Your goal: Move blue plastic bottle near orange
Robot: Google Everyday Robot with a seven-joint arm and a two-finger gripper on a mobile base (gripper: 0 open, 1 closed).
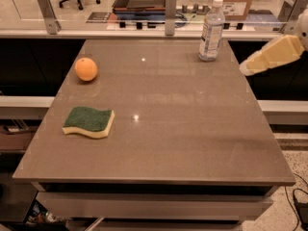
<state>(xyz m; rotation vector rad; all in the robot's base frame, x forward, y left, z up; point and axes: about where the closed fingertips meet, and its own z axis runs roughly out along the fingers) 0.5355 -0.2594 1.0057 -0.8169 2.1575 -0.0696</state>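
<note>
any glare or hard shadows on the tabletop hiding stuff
Camera view: two small ceiling-light glints on the table, one far-centre, one right of the sponge; neither covers the orange or the blue plastic bottle; shadows are soft; the end effector, at the table's right edge, right of the bottle, is evenly lit.

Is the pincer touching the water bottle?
Apart. The camera view shows the pincer beyond the table edge, with a clear gap between it and the blue plastic bottle.

Holds on table (192,143): blue plastic bottle (211,30) upright at far-right corner, orange (86,69) near left edge, sponge (89,121) front-left; end effector (257,62) beyond right edge.
</note>
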